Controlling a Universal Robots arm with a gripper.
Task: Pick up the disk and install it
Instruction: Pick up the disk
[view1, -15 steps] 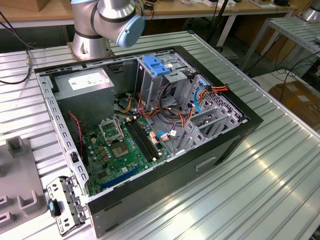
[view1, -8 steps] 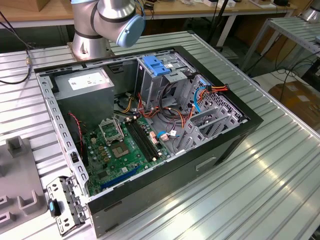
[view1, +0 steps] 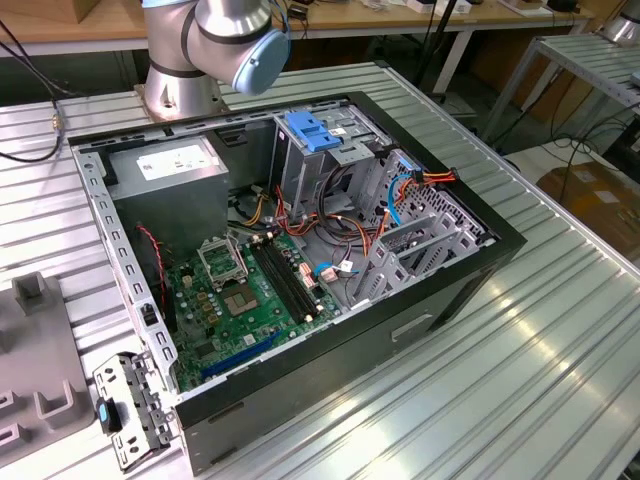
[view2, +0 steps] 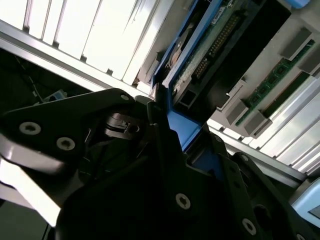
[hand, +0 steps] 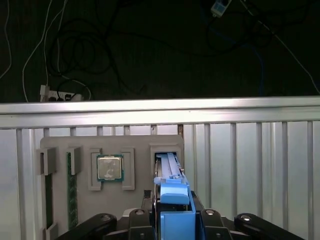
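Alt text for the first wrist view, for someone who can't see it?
The gripper clamps the blue-railed disk on edge, at a slot in a grey fixture tray that also holds a processor chip. Beyond is the slatted metal table.

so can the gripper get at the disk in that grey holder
Probably yes: the gripper seems closed on the disk, whose blue edge stands up out of the grey holder, with nothing between them.
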